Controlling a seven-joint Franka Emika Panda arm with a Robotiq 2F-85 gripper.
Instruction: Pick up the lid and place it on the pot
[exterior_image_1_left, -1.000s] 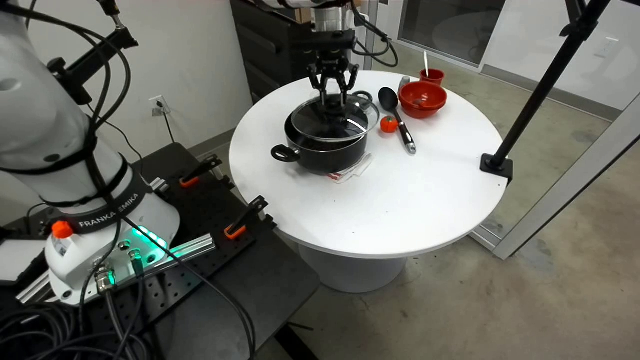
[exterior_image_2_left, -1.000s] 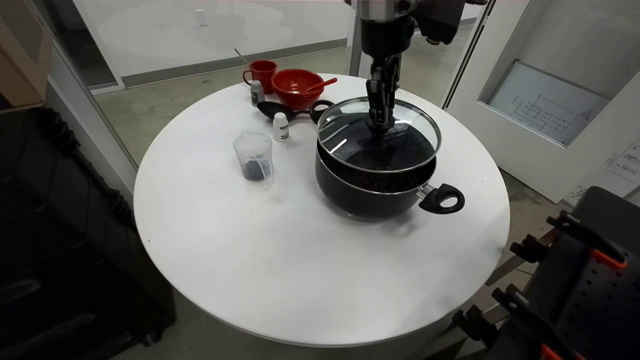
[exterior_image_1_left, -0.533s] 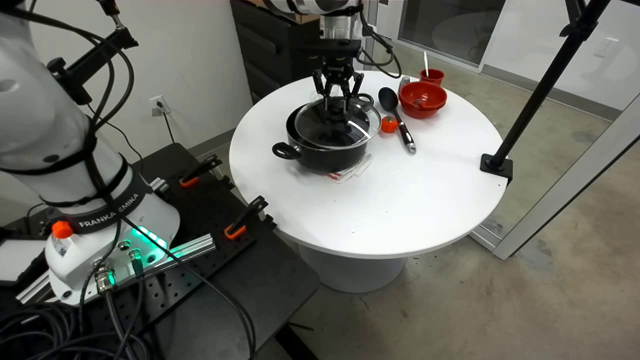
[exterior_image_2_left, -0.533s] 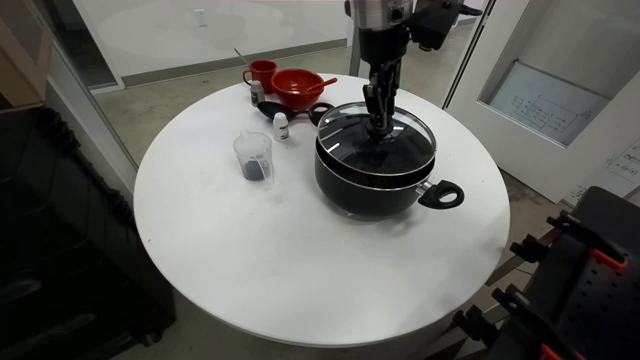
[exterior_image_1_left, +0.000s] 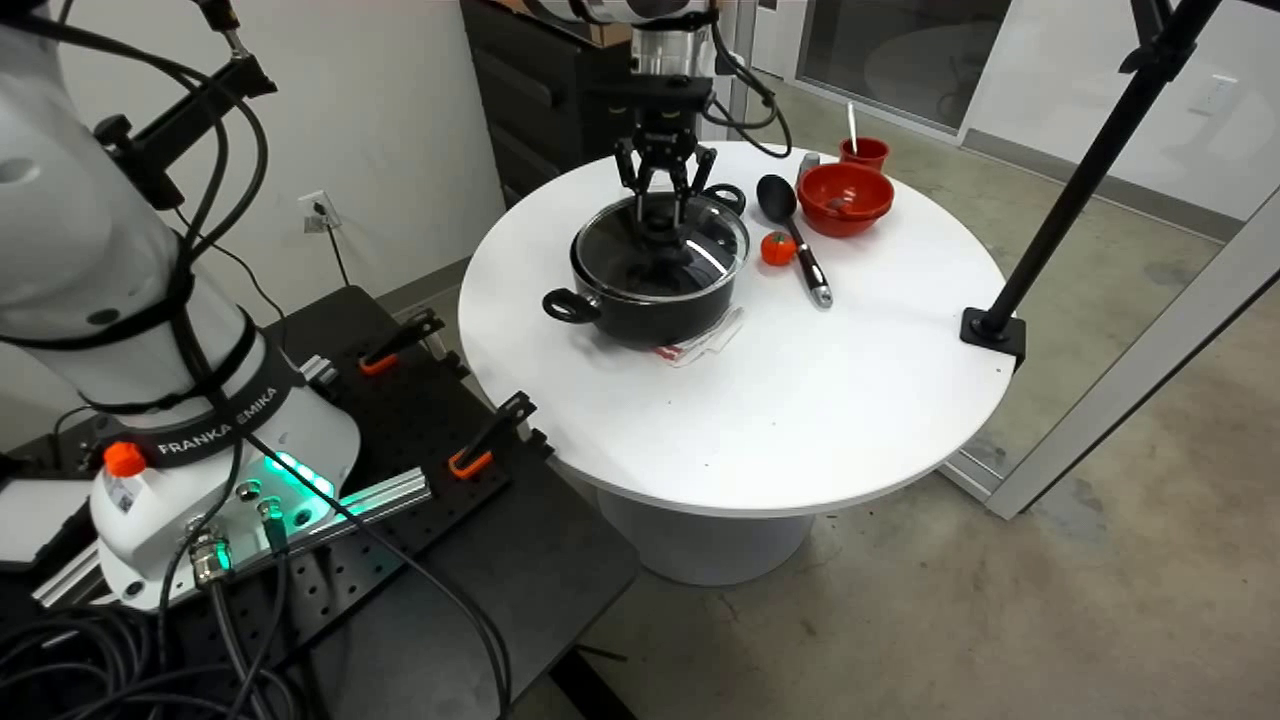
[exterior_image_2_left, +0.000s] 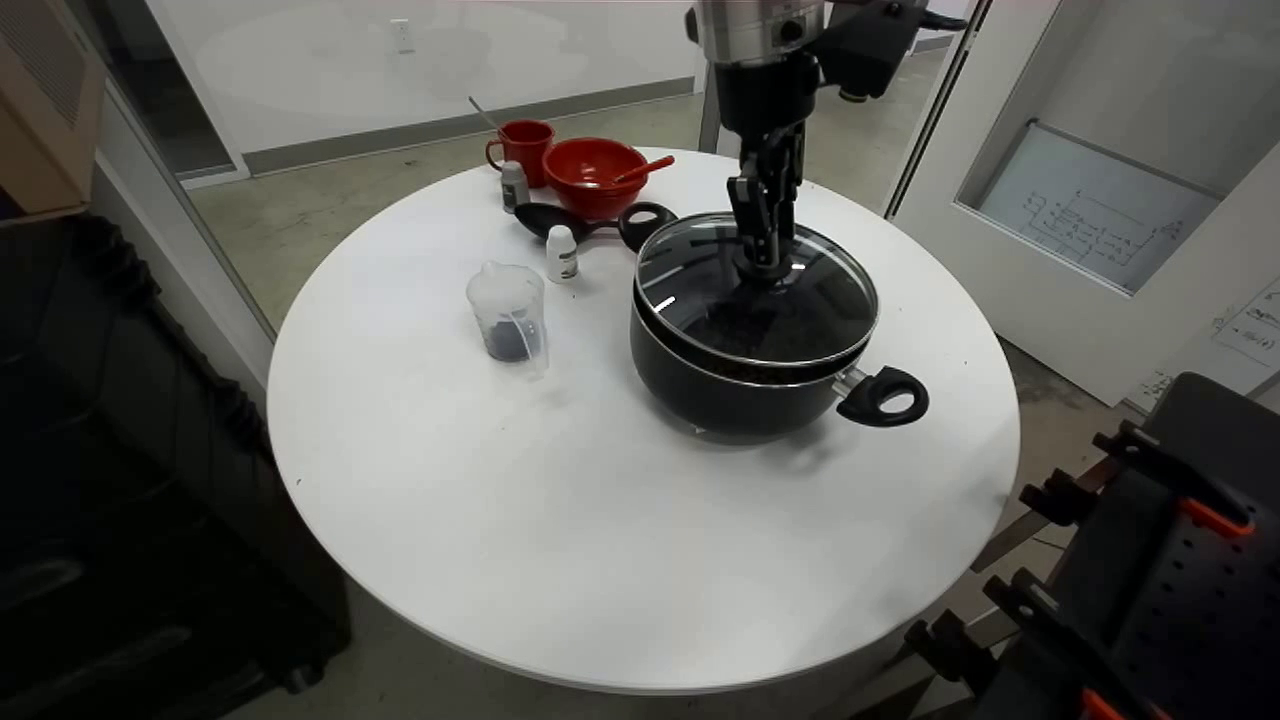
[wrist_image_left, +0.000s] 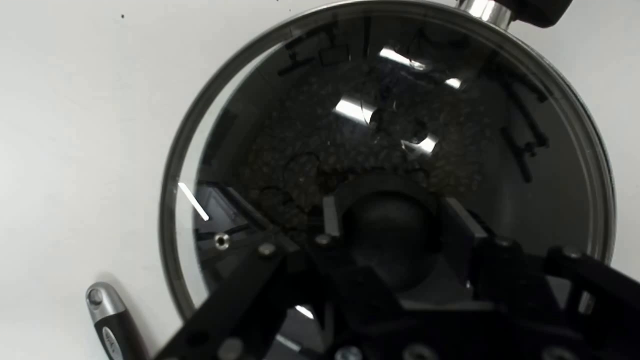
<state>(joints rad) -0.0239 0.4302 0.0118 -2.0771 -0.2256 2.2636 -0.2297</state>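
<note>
The lid is a clear glass disc with a metal rim and black knob. It lies over the mouth of the black pot. In an exterior view the lid shows a dark gap between its front rim and the pot; I cannot tell whether it touches the pot at the back. My gripper is above the lid's middle with its fingers on either side of the knob, shut on it. The wrist view shows my gripper round the knob, with the lid covering nearly all of the pot.
A black spoon, a tomato, a red bowl and a red mug stand beyond the pot. A clear measuring cup and a white bottle are beside it. A printed sheet lies under the pot.
My gripper has lowered the lid, which now sits closer to the pot's rim and more centred over it. The gap at the front has narrowed. The gripper stays on the knob.
</note>
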